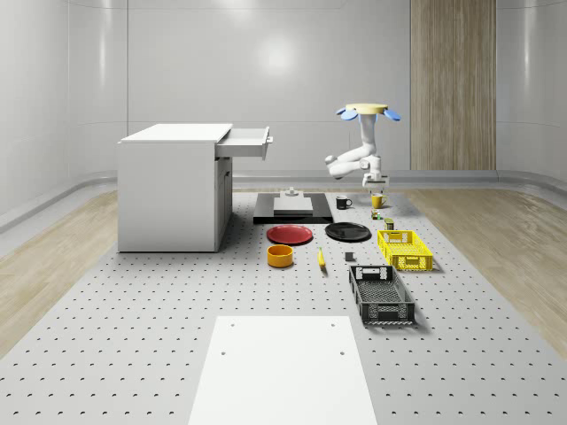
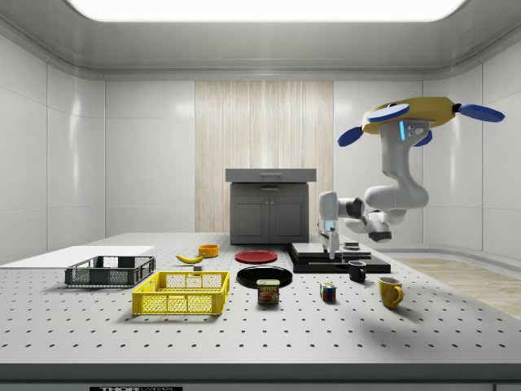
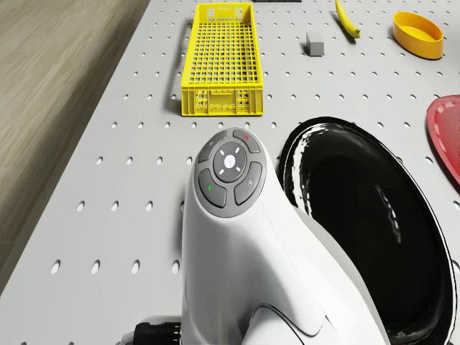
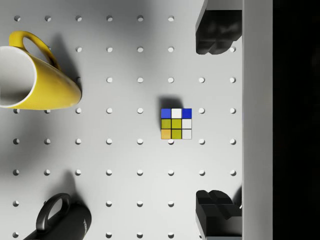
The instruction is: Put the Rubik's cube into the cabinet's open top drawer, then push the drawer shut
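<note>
The Rubik's cube lies on the perforated table near a yellow mug and a black mug. It also appears small in the whole-scene view and in the side view. My gripper points straight down well above the cube, open, its two dark fingers wide apart with nothing between them. The drone hovers over the table's far right part, with the arm bent below it and the gripper hanging above the cube. The white cabinet stands at the whole-scene view's left, its top drawer pulled out.
A can stands near the cube. Close by are a black plate, red plate, yellow basket, black basket, banana, orange bowl and a black slab with a grey block on it.
</note>
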